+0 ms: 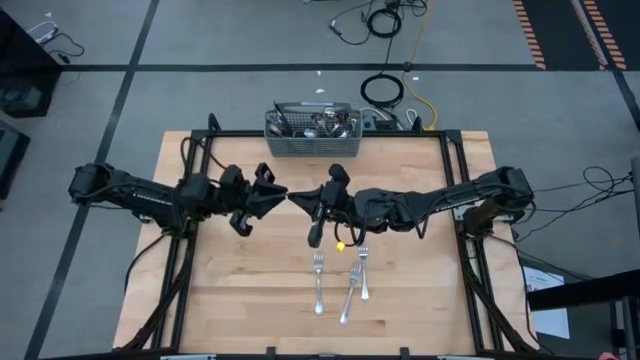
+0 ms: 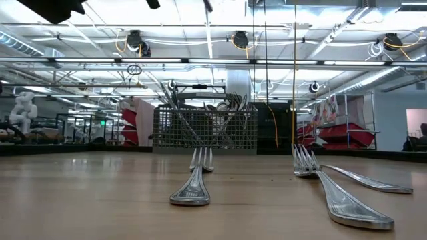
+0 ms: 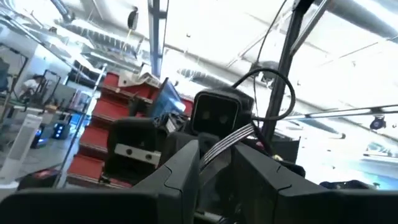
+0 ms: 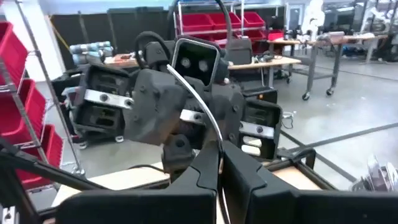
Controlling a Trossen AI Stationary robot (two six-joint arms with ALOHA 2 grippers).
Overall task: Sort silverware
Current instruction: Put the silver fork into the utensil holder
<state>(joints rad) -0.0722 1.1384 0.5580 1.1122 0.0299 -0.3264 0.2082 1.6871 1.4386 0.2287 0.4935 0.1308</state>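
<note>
High above the table's middle, my left gripper [image 1: 277, 196] and my right gripper [image 1: 301, 198] meet tip to tip, with one silver fork [image 3: 227, 142] between them. The right wrist view shows the fork as a thin curved silver strip [image 4: 200, 106] running from my own fingers to the left gripper. Three more forks [image 1: 318, 283] [image 1: 349, 295] [image 1: 363, 275] lie flat on the wood below, tines toward the far edge. The grey mesh basket [image 1: 312, 130] at the far edge holds several more pieces of silverware. My left gripper has the fork's tined end [image 3: 214, 152] between its two fingers, which stand partly apart across the flat head. It comes from the table's left, slanting upward. The fork is lifted clear of the table. My right gripper pinches the fork's slim handle [image 4: 217, 152] between its two shut fingers, coming level from the table's right. The handle runs on out of the fingers toward the left gripper. The fork spans the gap between the two grippers, clear of the table.
In the low view the three lying forks [image 2: 193, 183] [image 2: 340, 197] [image 2: 370, 180] stand before the basket [image 2: 205, 128]. A small yellow piece [image 1: 340, 245] shows under the right arm. Bare wood lies to the left and near-left of the forks.
</note>
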